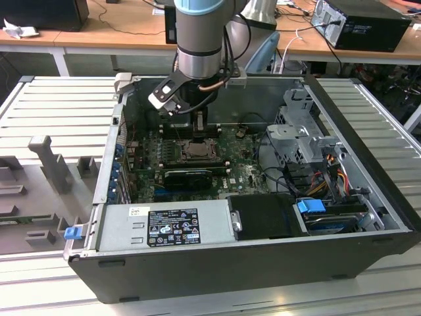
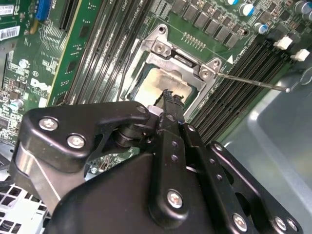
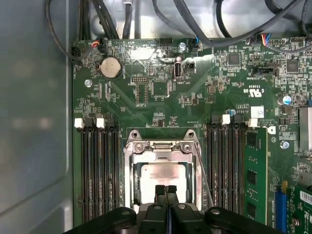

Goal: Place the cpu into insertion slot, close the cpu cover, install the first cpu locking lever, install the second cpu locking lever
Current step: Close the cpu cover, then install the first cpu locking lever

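My gripper (image 3: pixel 165 189), fingers pressed together on nothing, hangs tip-down from the upright arm (image 1: pixel 197 39) over one edge of the cpu (image 3: pixel 163 174), which lies seated in the insertion slot (image 3: pixel 132 135) beneath the lowered cpu cover (image 3: pixel 192 180); one locking lever (image 2: pixel 253 82) stands free, so latching I judge outstanding.

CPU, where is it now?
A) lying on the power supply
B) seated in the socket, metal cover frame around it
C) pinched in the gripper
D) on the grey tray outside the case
B: in the first wrist view the chip lies flat inside the frame of the cover, and the gripper has its tips shut together over it with nothing between them.
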